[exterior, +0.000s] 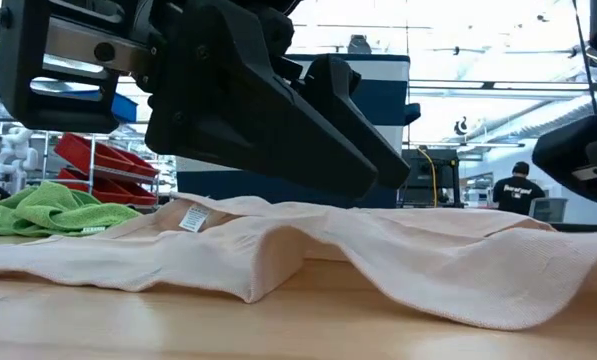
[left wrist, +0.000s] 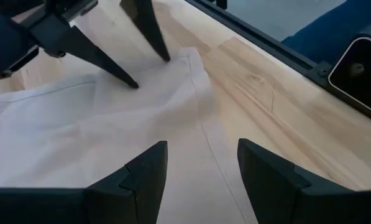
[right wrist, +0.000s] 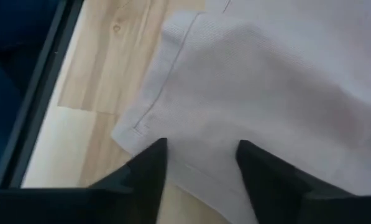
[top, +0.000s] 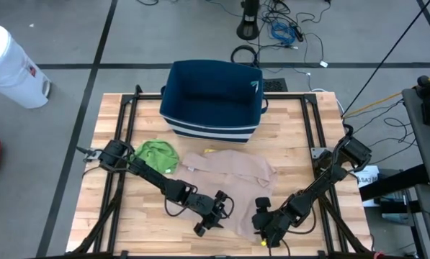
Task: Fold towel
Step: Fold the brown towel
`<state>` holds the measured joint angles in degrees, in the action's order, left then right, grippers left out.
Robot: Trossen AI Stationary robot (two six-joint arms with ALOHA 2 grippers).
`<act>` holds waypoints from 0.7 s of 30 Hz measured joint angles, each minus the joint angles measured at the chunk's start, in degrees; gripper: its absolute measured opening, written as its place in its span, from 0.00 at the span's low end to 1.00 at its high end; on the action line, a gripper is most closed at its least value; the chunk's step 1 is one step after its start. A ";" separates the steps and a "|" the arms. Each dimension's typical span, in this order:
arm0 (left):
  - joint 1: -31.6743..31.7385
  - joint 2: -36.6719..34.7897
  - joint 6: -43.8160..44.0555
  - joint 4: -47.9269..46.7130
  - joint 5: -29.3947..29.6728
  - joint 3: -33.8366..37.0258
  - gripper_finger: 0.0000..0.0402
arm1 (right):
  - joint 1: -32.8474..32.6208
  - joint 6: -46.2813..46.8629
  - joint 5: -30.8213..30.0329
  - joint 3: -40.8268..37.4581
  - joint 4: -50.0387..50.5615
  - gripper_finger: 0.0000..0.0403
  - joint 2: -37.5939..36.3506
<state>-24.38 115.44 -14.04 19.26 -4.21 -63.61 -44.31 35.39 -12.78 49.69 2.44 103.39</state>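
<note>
Both grippers, left (top: 213,216) and right (top: 263,223), hover jaws parted over towel (top: 233,176), lower centre of frame. Grasp step; next, clench near-edge corners.

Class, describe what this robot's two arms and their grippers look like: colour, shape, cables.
Both arms are dark, slender and jointed, with thin black cables looping alongside. The left gripper and right gripper each end in two black, tapered, wedge-shaped fingers. A small yellow mark shows near the right gripper.
</note>
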 joint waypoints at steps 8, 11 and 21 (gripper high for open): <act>-0.06 0.04 -0.05 5.37 0.00 0.00 0.50 | 1.93 -2.41 -0.57 -0.17 -2.44 0.03 0.24; -0.33 0.04 -0.08 7.42 0.02 0.00 0.50 | 3.52 -2.35 -1.81 -0.24 -4.82 0.03 0.28; -2.17 0.04 -3.38 8.26 2.41 -0.02 0.50 | 7.50 -6.69 -5.25 6.36 -0.27 0.00 -2.77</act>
<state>-26.55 115.48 -17.42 27.52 -1.80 -63.64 -36.81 28.69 -18.03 56.05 2.17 100.63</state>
